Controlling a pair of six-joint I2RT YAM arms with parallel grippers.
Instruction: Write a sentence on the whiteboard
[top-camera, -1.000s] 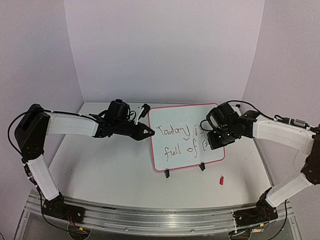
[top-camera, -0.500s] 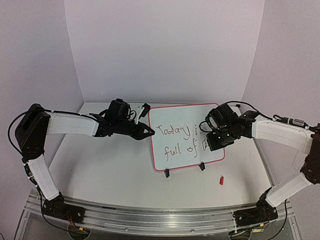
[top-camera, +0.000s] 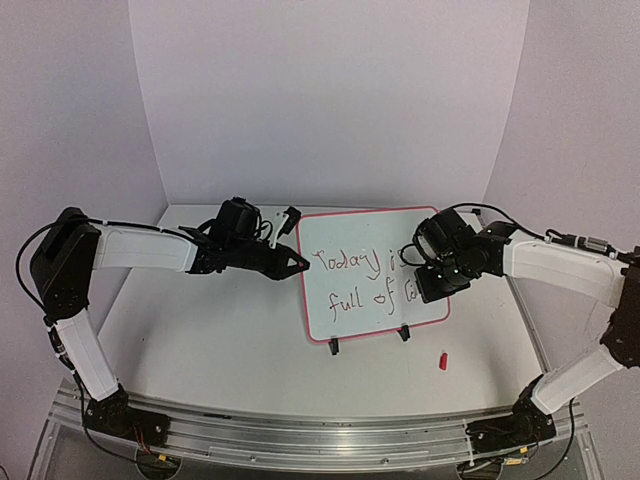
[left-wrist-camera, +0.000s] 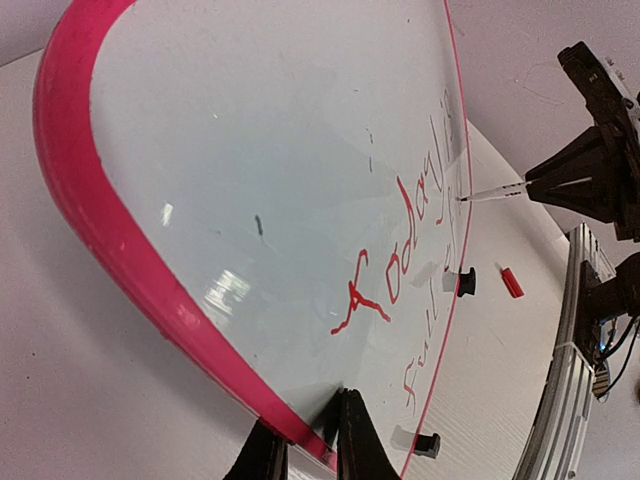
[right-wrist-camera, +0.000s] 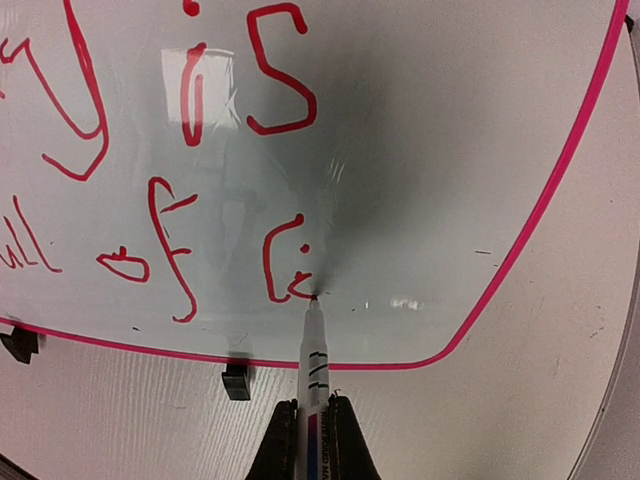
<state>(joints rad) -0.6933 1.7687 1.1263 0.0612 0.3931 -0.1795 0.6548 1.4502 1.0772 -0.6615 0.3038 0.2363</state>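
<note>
The whiteboard (top-camera: 365, 322), with its pink-red frame, leans on a stand at the table's middle. The sentence (top-camera: 350, 262) is in red marker: "Today is" above "full of" and a fresh letter. My left gripper (top-camera: 300, 264) is shut on the board's left edge, its jaws either side of the frame (left-wrist-camera: 305, 445). My right gripper (top-camera: 440, 282) is shut on a white marker (right-wrist-camera: 316, 350). The marker's tip touches the whiteboard (right-wrist-camera: 420, 180) at the end of the new strokes after "of" (right-wrist-camera: 150, 255). Both fingers (right-wrist-camera: 283, 440) pinch the marker's barrel.
A red marker cap (top-camera: 441, 359) lies on the table to the right of and in front of the board. The stand's black feet (top-camera: 335, 348) poke out under the board's lower edge. Purple walls close in the table on three sides.
My right gripper has shifted slightly along the second line with the marker, and the red stroke after "of" has grown. The left arm and the board have not moved.
</note>
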